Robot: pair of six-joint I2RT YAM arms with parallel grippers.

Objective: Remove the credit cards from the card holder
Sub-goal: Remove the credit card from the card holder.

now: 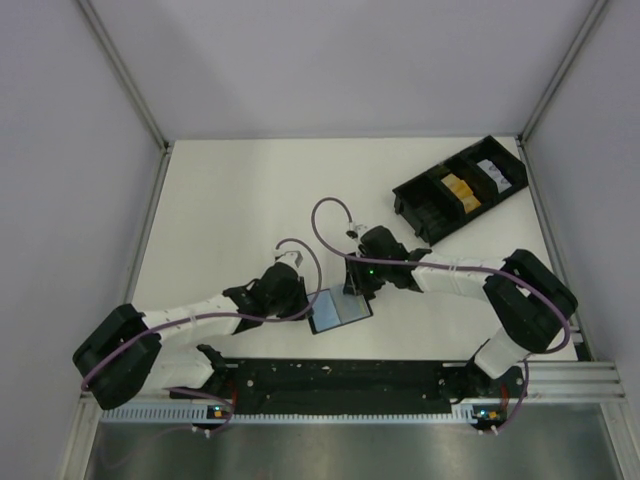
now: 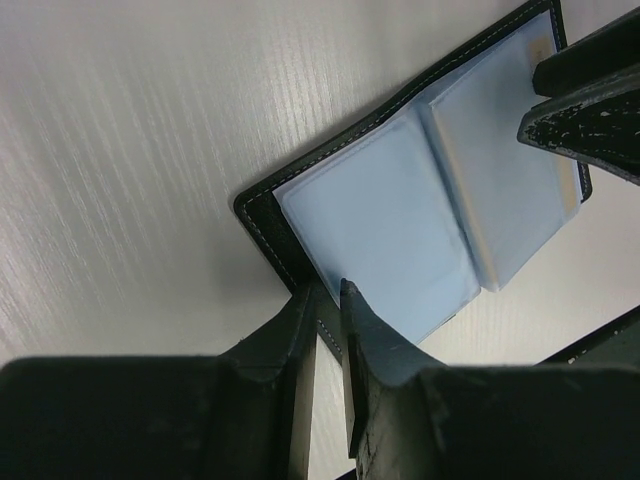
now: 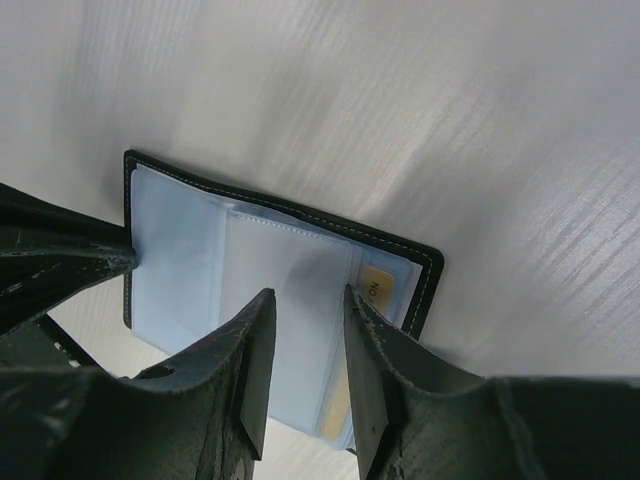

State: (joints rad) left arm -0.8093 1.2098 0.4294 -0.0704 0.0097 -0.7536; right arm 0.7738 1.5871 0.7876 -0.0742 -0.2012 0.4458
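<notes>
We work on a white bench (image 1: 240,200) boxed in by white walls. The card holder (image 1: 339,310) lies open near its front middle, long axis running left to right between the arms. A yellowish card (image 3: 378,285) sits sleeved in the right page, seemingly lengthwise along the fold. It lies directly under the spread right fingers (image 3: 370,350), the nearer pair. The left fingers (image 2: 360,330) pinch the holder's left edge.

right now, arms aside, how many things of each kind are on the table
card holder: 1
card peeking from it: 1
black tray: 1
pieces in the tray: 2, orange-yellow piece, white piece
total: 5
</notes>
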